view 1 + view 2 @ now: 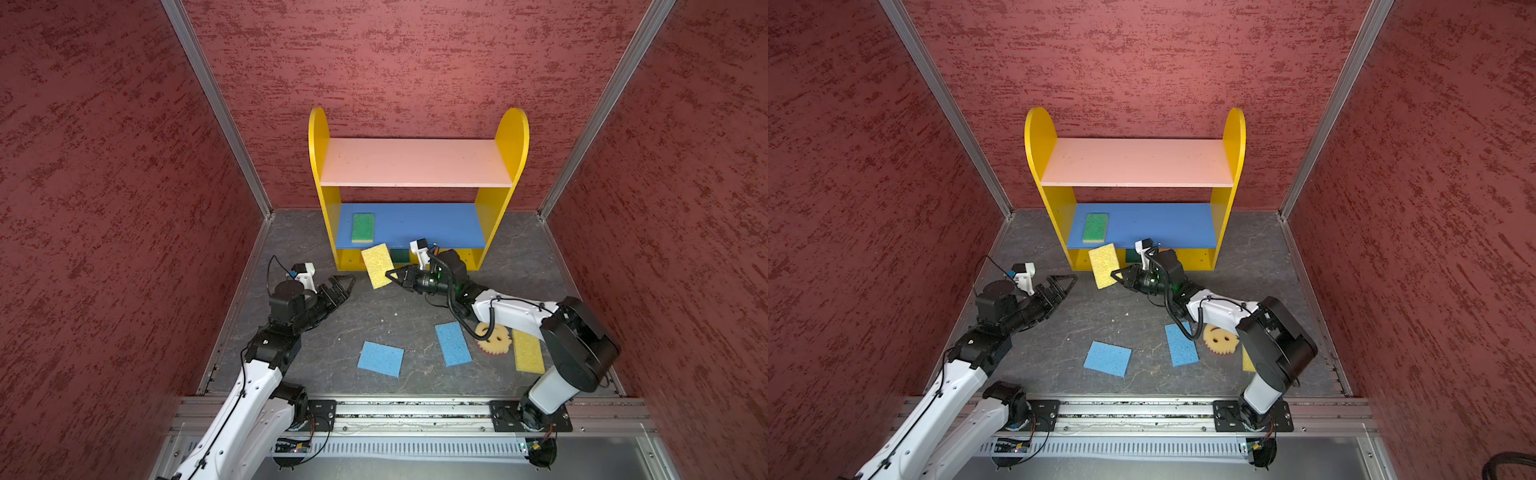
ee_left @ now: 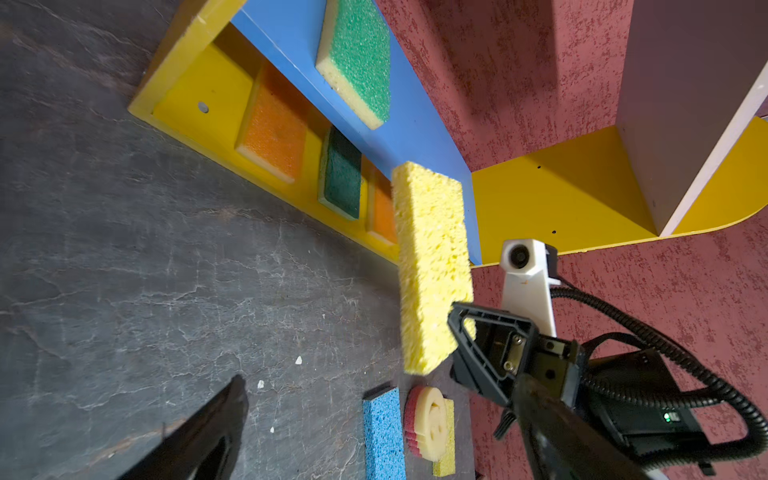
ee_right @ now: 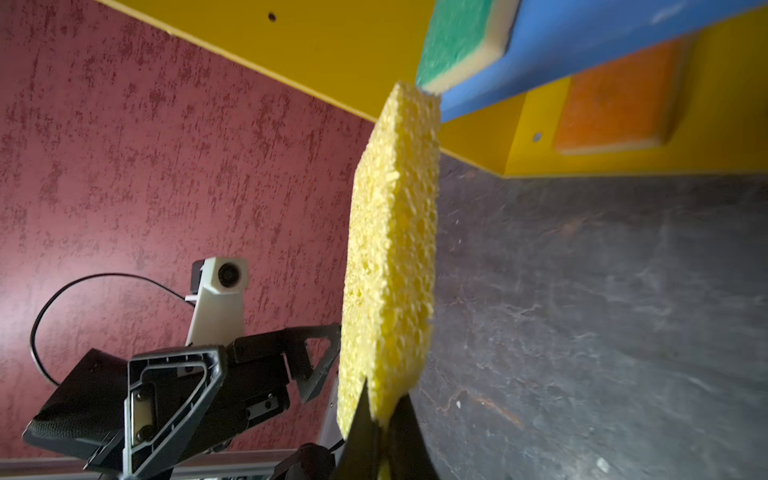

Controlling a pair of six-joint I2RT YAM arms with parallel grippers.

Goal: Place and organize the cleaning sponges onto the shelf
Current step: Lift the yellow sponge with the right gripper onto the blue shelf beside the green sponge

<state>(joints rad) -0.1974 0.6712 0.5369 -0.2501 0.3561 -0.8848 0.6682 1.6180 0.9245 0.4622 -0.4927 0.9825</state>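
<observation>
The right end effector (image 1: 388, 274) is clamped on the near end of a yellow sponge (image 1: 377, 266) and holds it on edge, clear of the desk (image 1: 324, 345). The sponge's far end reaches the front of the shelf (image 1: 513, 137), close to the edge of the blue middle board (image 1: 432, 224). A green sponge (image 1: 363, 227) lies flat on that board, just past the held sponge's far end. On the bottom board (image 2: 187, 108) beyond it sit an orange sponge (image 2: 272, 129), a dark green sponge (image 2: 343, 174) and another orange sponge (image 2: 382, 212). The left end effector (image 1: 343, 286) hangs near the held sponge on its other side, jaws spread wide, gripping nothing. Behind the right end effector, under its arm, a blue sponge (image 1: 453, 344), a round smiley-face sponge (image 1: 1219, 338) and a second yellow sponge (image 1: 528, 351) lie on the desk. Another blue sponge (image 1: 380, 358) lies nearer the left arm.
</observation>
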